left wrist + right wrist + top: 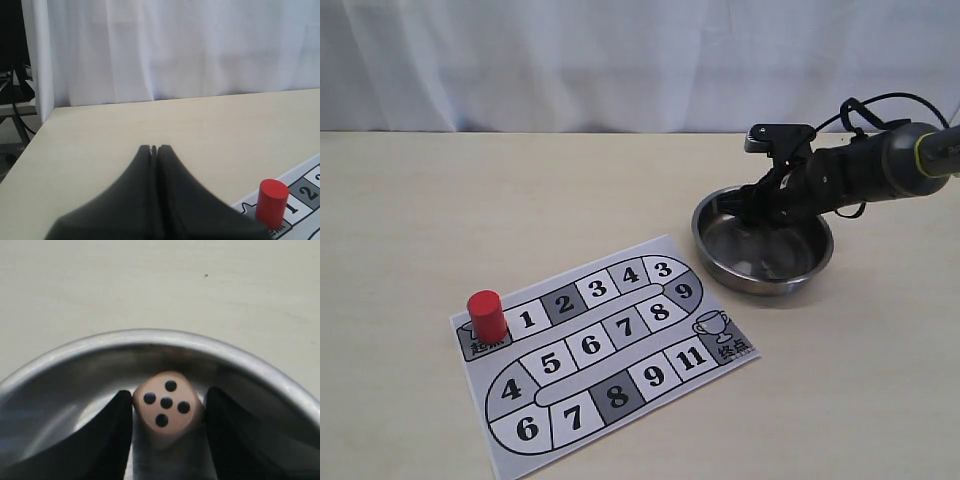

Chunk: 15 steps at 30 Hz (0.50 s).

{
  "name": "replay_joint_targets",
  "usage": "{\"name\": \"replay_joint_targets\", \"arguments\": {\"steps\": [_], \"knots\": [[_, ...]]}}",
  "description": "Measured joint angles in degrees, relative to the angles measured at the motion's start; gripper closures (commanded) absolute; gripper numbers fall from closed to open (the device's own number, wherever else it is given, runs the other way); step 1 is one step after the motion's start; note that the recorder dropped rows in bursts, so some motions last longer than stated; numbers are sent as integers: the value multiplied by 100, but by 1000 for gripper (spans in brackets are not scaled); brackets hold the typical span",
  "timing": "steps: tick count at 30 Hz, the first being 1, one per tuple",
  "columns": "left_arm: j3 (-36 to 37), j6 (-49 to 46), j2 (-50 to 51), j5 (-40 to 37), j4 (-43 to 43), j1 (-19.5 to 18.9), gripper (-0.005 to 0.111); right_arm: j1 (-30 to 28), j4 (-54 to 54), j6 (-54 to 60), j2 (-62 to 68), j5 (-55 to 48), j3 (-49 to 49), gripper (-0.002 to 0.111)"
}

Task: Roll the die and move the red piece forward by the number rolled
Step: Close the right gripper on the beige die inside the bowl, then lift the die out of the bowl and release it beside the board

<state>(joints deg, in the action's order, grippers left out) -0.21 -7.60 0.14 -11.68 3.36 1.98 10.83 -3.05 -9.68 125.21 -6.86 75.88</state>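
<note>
Tabletop (420, 220): pale wood, with a white curtain (620, 60) hanging behind it.
Board (590, 345): a printed sheet of numbered squares, lying flat toward 7 o'clock of the exterior view, its corners turned askew to the tabletop edge.
Red piece (487, 315): upright on the start square at the board's 9 o'clock end, just beside square 1. The left wrist view shows it (271, 202) standing on the same corner of the sheet.
Steel bowl (760, 280): at about 2 o'clock from the board, apart from it, resting on the tabletop.
Right gripper (770, 205): reaches into the bowl from 3 o'clock, its dark arm stretched over the rim.
Die (166, 407): on the bowl floor near the wall (150, 335), five pips showing on its top face. In the exterior view the arm hides it.
Right gripper state (168, 395): its two black fingers (117, 430) stand apart, one on each side of the die. Both fingers are right by the cube. Whether they are clamped on it cannot be told.
Left gripper (154, 150): its fingers are pressed together with nothing between them. It hangs over bare tabletop near the red piece and is out of the exterior view.
</note>
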Motion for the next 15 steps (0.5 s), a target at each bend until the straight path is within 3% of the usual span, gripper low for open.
{"name": "replay_joint_targets", "arguments": {"steps": [15], "knots": [[0, 0, 0, 0, 0, 0, 107, 0, 0, 21, -814, -585, 0, 104]]}}
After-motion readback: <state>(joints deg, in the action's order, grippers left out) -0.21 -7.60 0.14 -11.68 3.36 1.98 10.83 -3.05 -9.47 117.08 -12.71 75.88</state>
